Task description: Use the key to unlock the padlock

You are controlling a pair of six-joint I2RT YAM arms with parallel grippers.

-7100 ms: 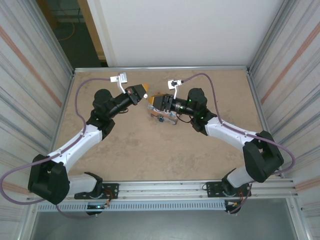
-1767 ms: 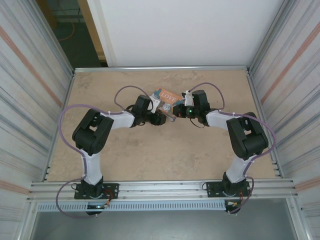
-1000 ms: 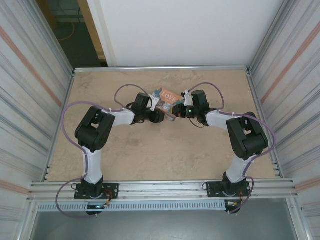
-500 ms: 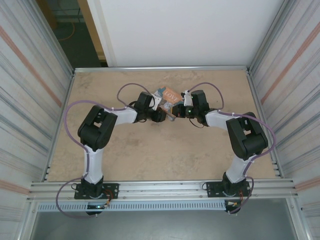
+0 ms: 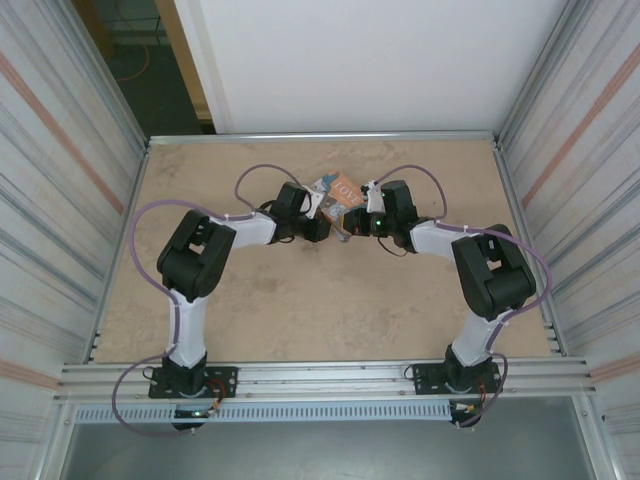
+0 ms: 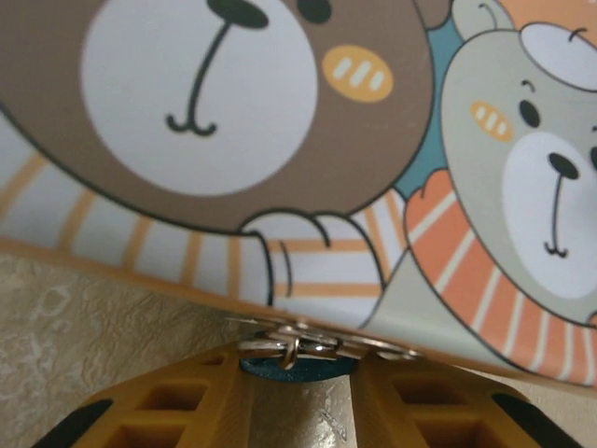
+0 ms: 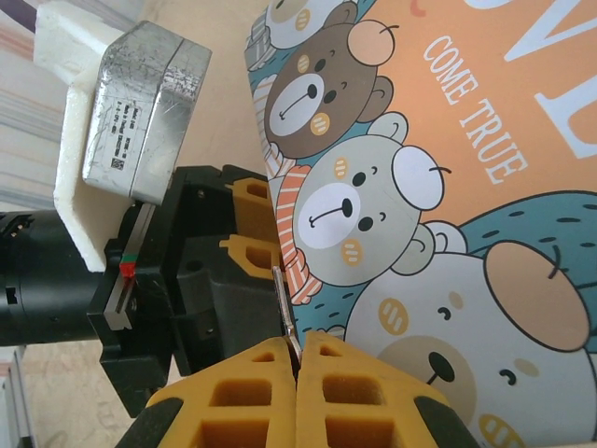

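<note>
The blue padlock (image 6: 298, 367) sits low in the middle, between your left gripper's (image 6: 300, 390) tips; you cannot tell if they pinch it. Your right gripper (image 7: 297, 349) pinches the key (image 7: 284, 303).

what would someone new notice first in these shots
The bright cartoon-bear tin at the far middle of the table, where both arms meet nose to nose. In the left wrist view its bear print looms over the left gripper, with the tiny blue padlock between the yellow fingers. In the right wrist view the right gripper pinches a thin silvery key beside the tin's edge.
</note>
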